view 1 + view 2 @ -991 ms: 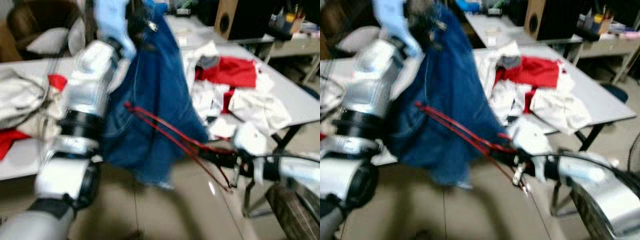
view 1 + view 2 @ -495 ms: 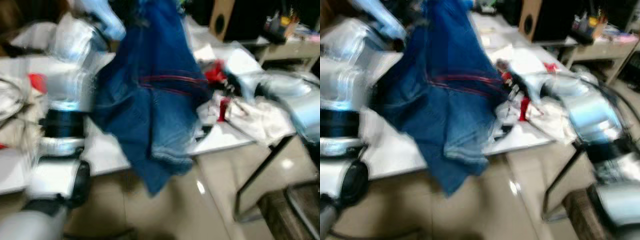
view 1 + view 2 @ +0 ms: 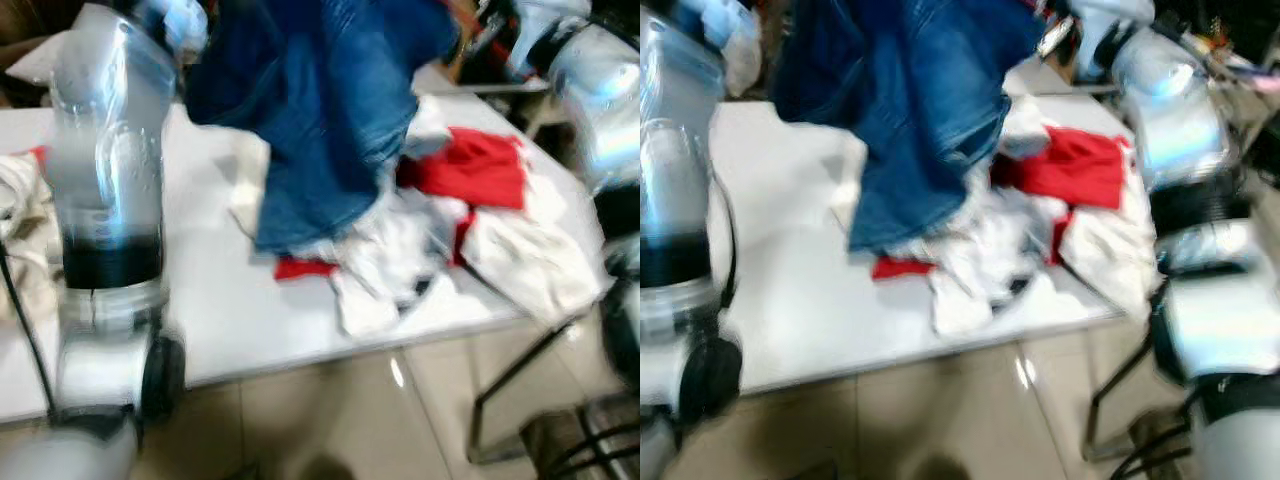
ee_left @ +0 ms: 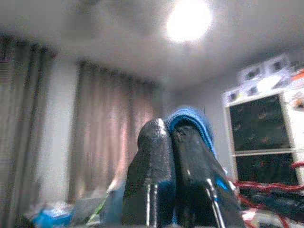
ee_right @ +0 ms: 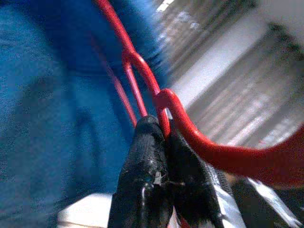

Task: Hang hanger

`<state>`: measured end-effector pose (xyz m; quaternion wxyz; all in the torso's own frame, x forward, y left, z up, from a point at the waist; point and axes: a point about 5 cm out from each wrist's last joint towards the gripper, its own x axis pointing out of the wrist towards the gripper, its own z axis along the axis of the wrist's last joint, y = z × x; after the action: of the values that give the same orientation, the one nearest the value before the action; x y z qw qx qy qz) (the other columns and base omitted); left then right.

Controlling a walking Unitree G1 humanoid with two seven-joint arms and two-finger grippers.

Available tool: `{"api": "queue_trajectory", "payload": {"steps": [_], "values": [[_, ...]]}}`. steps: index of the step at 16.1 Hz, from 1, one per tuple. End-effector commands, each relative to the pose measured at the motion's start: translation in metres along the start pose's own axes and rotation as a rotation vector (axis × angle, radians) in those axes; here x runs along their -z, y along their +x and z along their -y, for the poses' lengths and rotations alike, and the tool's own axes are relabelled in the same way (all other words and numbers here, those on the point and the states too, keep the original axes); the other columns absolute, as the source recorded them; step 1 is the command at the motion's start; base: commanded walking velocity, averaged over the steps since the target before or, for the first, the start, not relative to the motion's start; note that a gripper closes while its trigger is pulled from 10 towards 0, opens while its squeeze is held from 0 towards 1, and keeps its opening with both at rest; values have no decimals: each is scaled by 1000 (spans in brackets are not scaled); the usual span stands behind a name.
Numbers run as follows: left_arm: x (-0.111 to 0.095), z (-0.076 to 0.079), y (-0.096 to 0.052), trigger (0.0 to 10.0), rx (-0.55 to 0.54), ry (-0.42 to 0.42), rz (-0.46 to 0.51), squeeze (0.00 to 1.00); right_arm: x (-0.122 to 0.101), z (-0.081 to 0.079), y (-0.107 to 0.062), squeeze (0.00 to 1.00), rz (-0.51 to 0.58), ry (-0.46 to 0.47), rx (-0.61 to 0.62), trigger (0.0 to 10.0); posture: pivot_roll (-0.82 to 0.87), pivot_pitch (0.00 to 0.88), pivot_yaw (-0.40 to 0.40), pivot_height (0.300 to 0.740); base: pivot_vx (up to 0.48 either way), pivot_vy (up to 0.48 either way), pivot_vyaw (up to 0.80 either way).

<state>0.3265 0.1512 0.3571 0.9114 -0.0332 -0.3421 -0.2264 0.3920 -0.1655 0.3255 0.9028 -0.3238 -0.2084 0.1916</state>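
While both arms raised high: right gripper (image 5: 164,130) clamps red hanger (image 5: 190,137); left gripper (image 4: 168,130) pinches blue jeans (image 3: 330,120).

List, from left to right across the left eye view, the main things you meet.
Left arm → blue jeans held up over the table → red garment in the clothes heap → right arm.
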Motion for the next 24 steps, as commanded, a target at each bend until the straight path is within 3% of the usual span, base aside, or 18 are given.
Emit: {"api": "queue_trajectory", "payload": {"steps": [1, 2, 3, 5, 6, 8, 10, 11, 15, 16, 19, 20, 22, 24], "values": [[27, 19, -8, 10000, 28, -8, -105, 0, 19, -13, -13, 0, -24, 13, -81, 10000, -37, 0, -44, 740, 345, 0, 0], [54, 31, -25, 10000, 51, -2, -226, 0, 30, -35, -26, 0, -29, 36, -202, 10000, -41, 0, -37, 740, 0, 0, 0], [96, 41, -55, 10000, 65, 19, -423, 0, 37, -61, -49, 0, -35, 57, -360, 10000, -48, 0, -27, 740, 0, 0, 0], [126, 45, -82, 10000, 51, 42, -607, 0, 38, -76, -67, 0, -34, 78, -456, 10000, -52, 0, -23, 740, 0, 0, 0], [146, 50, -107, 10000, 89, 74, -768, 0, 38, -84, -85, 0, -44, 109, -504, 10000, -61, 0, -11, 740, 0, 0, 0], [154, 60, -126, 10000, 193, 50, -882, 0, 31, -88, -116, 0, -74, 147, -603, 10000, -64, 0, -5, 740, 0, 0, 0], [158, 55, -128, 10000, 176, 72, -906, 0, 18, -87, -141, 0, -105, 167, -694, 10000, -64, 0, -5, 740, 0, 0, 0], [159, 50, -127, 10000, 155, 80, -913, 1000, 15, -83, -149, 0, -120, 166, -718, 10000, -69, 0, 3, 740, 0, 0, 0], [161, 33, -121, 10000, 104, 53, -927, 1000, 8, -67, -183, 0, -250, 127, -808, 10000, -73, 0, 7, 740, 0, 0, 0], [158, 22, -119, 10000, 65, 44, -906, 1000, 3, -55, -199, 0, -326, 116, -806, 10000, -74, 0, 9, 740, 0, 0, 0], [158, 11, -122, 10000, 38, 33, -886, 1000, -7, -39, -214, 0, -351, 176, -730, 10000, -80, 0, 17, 740, 0, 0, 0], [155, 12, -121, 10000, 42, -1, -859, 1000, -11, -36, -215, 0, -333, 200, -699, 10000, -84, 0, 26, 740, 0, 0, 0], [133, 20, -117, 10000, 92, -201, -719, 1000, -20, -28, -214, 0, -254, 304, -534, 10000, -86, 0, 29, 740, 0, 0, 0], [113, 27, -120, 10000, 177, -285, -632, 1000, -22, -38, -214, 0, -209, 396, -444, 10000, -81, 0, 27, 740, 0, 0, 0]]}}
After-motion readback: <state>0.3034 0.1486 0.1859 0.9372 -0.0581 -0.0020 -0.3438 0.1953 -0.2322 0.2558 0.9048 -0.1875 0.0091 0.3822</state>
